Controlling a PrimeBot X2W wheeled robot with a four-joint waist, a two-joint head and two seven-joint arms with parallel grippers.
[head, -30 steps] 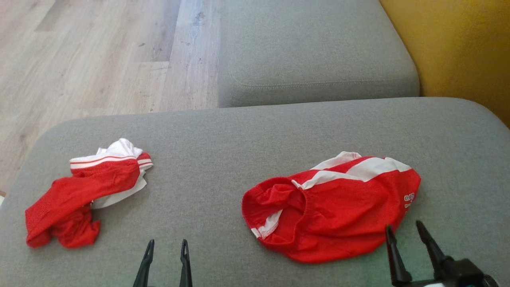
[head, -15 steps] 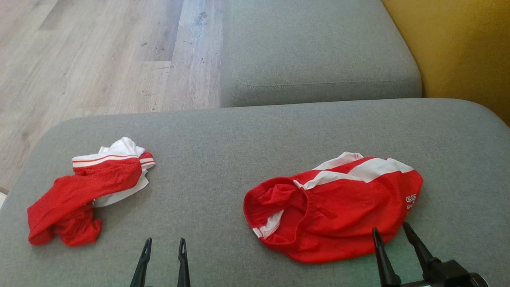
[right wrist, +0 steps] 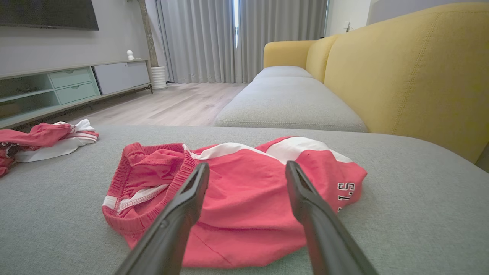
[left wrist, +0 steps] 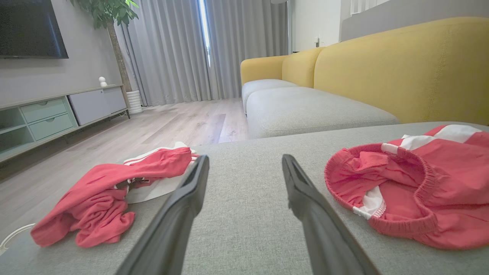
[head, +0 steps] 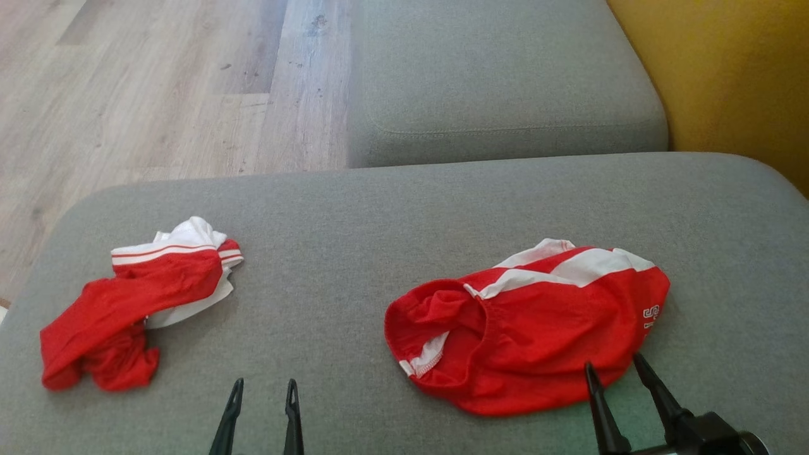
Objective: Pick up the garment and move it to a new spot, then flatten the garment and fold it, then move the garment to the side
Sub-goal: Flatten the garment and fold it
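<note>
The right claw (head: 612, 360) has slid left to the near edge of the red shorts (head: 543, 328), its fingers spread and empty. The shorts lie crumpled on the grey sofa cushion (head: 354, 240); the left claw (head: 265, 382) is parted too, holding nothing.

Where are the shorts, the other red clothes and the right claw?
shorts (head: 543, 335): head view, middle of the red cloth
other clothes (head: 158, 281): head view, red middle part
right gripper (head: 612, 360): head view, midway between its fingertips

Woven matt cushion (head: 392, 221); soft cloth garment (head: 537, 335); wood floor (head: 158, 82).
</note>
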